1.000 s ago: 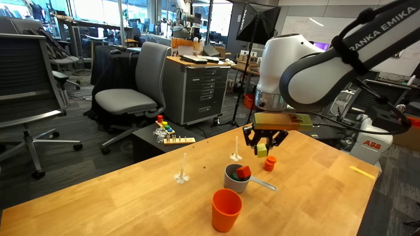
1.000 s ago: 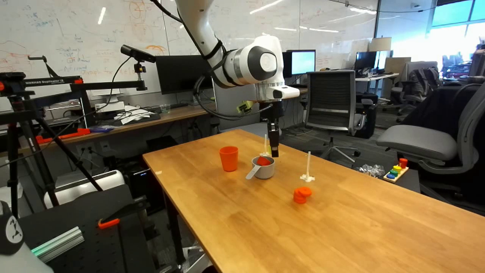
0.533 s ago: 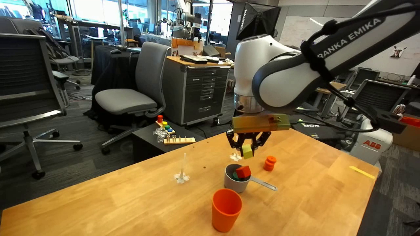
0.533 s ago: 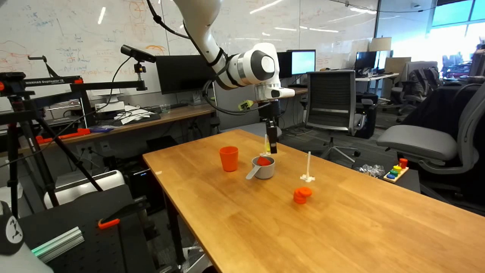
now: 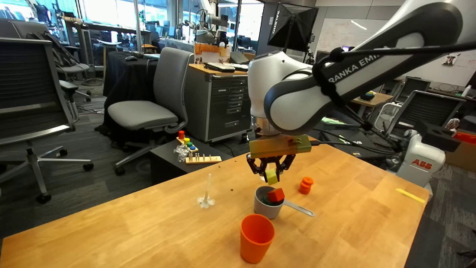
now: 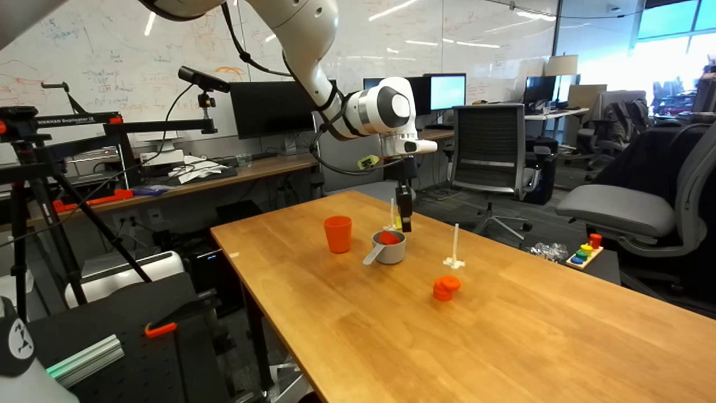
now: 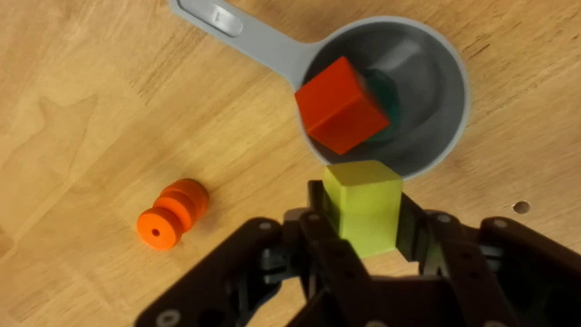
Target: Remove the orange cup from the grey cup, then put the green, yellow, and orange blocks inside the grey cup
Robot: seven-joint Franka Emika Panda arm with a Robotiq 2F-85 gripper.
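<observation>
My gripper (image 7: 363, 206) is shut on the yellow block (image 7: 370, 213), held tilted between the two fingers. In an exterior view the gripper (image 5: 272, 178) hangs just above and behind the grey cup (image 5: 266, 212), a handled scoop. Inside that cup, the orange block (image 7: 338, 106) leans at the handle side and pokes above the rim. Partly under it shows the dark green block (image 7: 386, 97). The orange cup (image 5: 256, 243) stands upright by itself on the table, apart from the grey cup (image 6: 391, 254). In the wrist view the yellow block overlaps the cup's near rim.
Stacked orange discs (image 5: 305, 185) lie near the cup, also visible in the wrist view. A thin upright stick (image 6: 455, 246) is taped to the table, and another stick (image 6: 392, 211) rises behind the grey cup. The handle (image 5: 299, 208) points away from the cup.
The gripper, with the yellow block still in it, has moved sideways and slightly down toward the grey cup. The cups and the blocks in the grey cup have stayed put.
</observation>
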